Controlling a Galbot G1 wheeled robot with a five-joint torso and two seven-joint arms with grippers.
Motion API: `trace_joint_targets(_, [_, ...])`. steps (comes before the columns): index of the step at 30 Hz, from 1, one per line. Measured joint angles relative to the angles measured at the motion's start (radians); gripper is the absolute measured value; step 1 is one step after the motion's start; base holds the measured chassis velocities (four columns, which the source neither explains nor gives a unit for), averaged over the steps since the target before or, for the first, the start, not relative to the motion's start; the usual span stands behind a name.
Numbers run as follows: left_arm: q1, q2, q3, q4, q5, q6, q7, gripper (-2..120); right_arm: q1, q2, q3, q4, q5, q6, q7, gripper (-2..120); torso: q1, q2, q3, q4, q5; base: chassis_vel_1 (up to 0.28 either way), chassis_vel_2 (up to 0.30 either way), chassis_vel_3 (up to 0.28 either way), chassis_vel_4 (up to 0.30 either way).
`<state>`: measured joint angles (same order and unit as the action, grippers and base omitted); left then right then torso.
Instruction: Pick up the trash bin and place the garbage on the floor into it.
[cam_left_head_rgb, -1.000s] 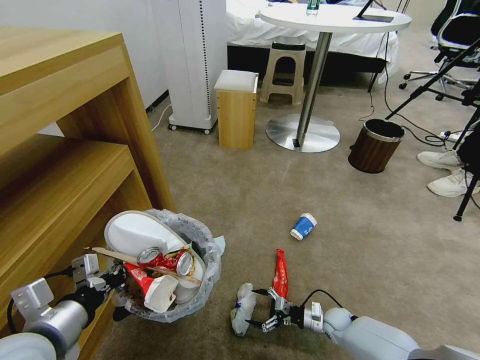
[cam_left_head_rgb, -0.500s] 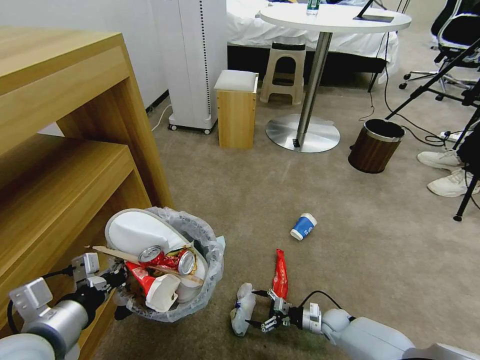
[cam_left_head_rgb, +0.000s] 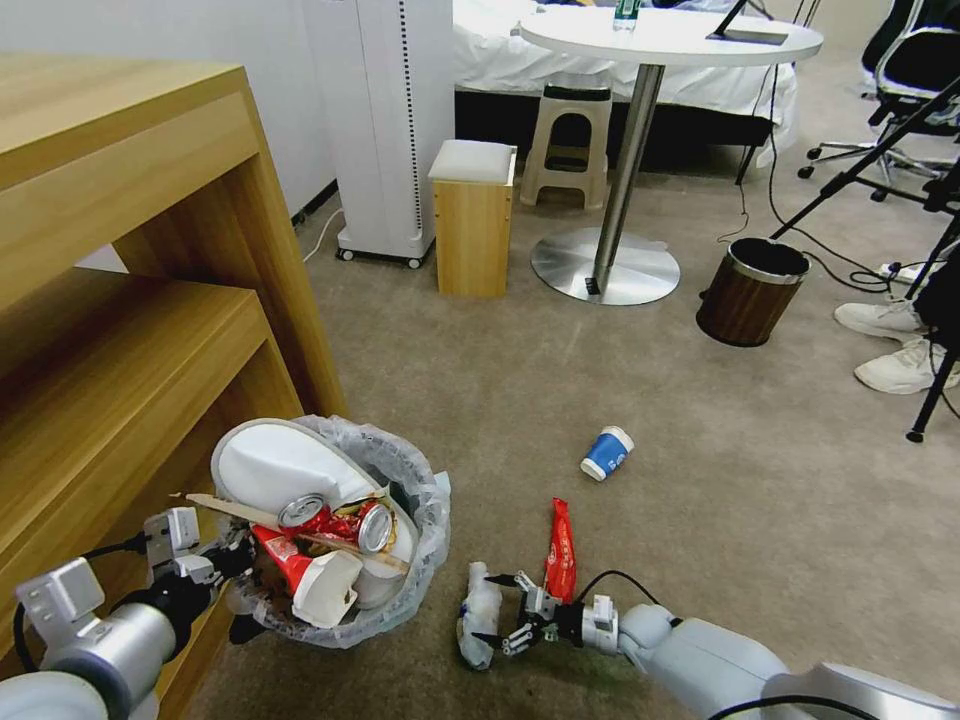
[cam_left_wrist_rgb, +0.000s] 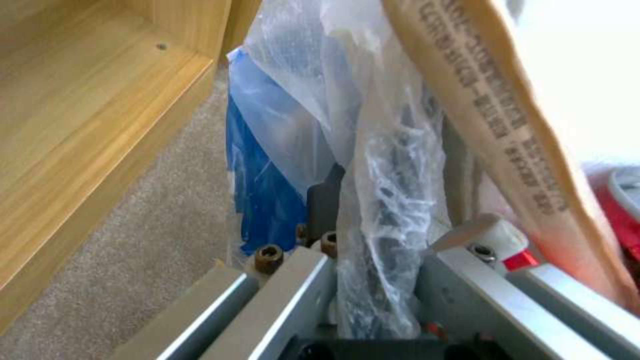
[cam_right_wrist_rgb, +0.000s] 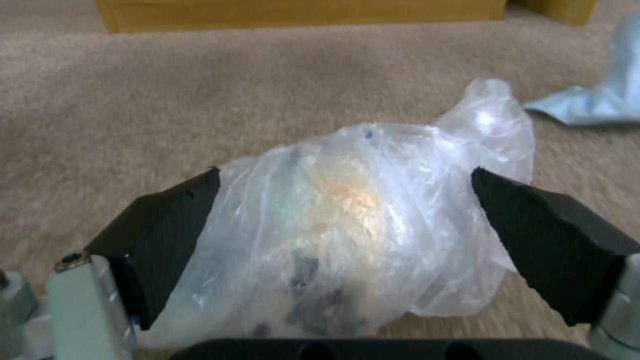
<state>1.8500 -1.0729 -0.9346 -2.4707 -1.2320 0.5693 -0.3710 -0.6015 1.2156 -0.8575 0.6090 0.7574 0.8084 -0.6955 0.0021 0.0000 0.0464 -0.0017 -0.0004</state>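
My left gripper (cam_left_head_rgb: 232, 568) holds the trash bin (cam_left_head_rgb: 395, 600) off the floor beside the shelf. In the left wrist view the left gripper (cam_left_wrist_rgb: 380, 240) is shut on the bin's rim and its crinkled liner (cam_left_wrist_rgb: 393, 165). White slippers (cam_left_head_rgb: 275, 465), red cans (cam_left_head_rgb: 335, 520), a carton and a wooden stick fill the bin. On the beige floor (cam_left_head_rgb: 700, 520) lies a crumpled clear plastic bag of garbage (cam_left_head_rgb: 478, 615). My right gripper (cam_left_head_rgb: 497, 620) is open around it. The right wrist view shows both black fingers (cam_right_wrist_rgb: 167, 235) flanking the bag (cam_right_wrist_rgb: 347, 225). A red wrapper (cam_left_head_rgb: 560, 550) and a blue paper cup (cam_left_head_rgb: 607, 452) lie beyond.
A wooden shelf unit (cam_left_head_rgb: 150, 300) stands close on the left. Farther off are a brown wood-grain bin (cam_left_head_rgb: 750, 290), a round table's metal base (cam_left_head_rgb: 605, 265), a small wooden stool (cam_left_head_rgb: 472, 220), tripod legs and a person's white shoes (cam_left_head_rgb: 890, 340) at the right.
My right gripper has slid leftward along the floor, so the plastic bag now sits between its open fingers. The left gripper and bin have stayed in place.
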Motion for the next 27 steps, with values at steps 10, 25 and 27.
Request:
trace_joint_targets(10, [0.013,0.001,-0.013,-0.012,-0.001,-0.004,0.002,0,0.014,0.033,-0.035,-0.011,-0.02,0.0,0.025,85,0.0,0.0,0.0,-0.0001,0.0002,0.0,0.0,0.0,0.0])
trace_joint_targets(25, [0.01,0.006,-0.007,-0.016,-0.003,-0.011,0.004,0,-0.013,-0.02,-0.008,0.044,-0.047,0.0,0.053,28,0.0,0.0,0.0,-0.0001,0.0004,0.0,0.0,0.0,0.0])
trace_joint_targets(27, [0.009,0.005,-0.004,-0.016,-0.003,-0.011,0.004,0,-0.015,-0.025,0.0,0.044,-0.052,0.0,0.053,23,0.0,0.0,0.0,-0.0002,0.0003,0.0,0.0,0.0,0.0])
